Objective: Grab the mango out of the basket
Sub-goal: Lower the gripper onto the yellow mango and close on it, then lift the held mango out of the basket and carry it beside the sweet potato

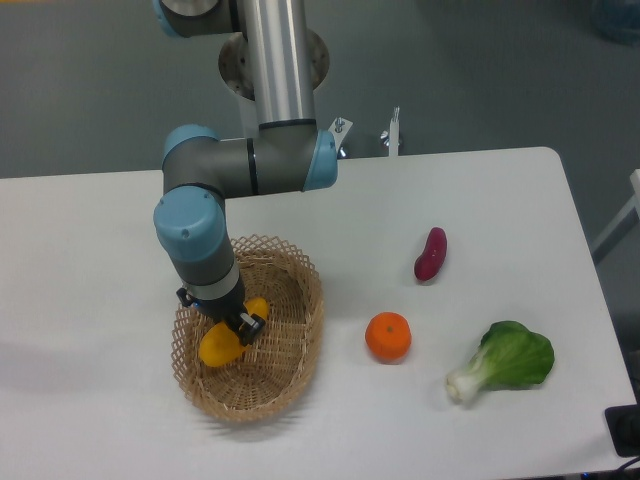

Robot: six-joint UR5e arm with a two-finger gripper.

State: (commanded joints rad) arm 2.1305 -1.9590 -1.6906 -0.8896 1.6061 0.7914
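A single fixed camera looks down at a steep angle from high in front of the white tabletop, facing the arm's base at the far edge. It stands at a middling distance: nearly the whole tabletop fits, with its right edge and grey floor beyond it showing. The arm's upper part is cut off at the top.

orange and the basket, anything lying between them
Nothing: in the fixed camera view, the stretch of white table between the orange and the basket's right rim is bare. The eggplant sits further back.
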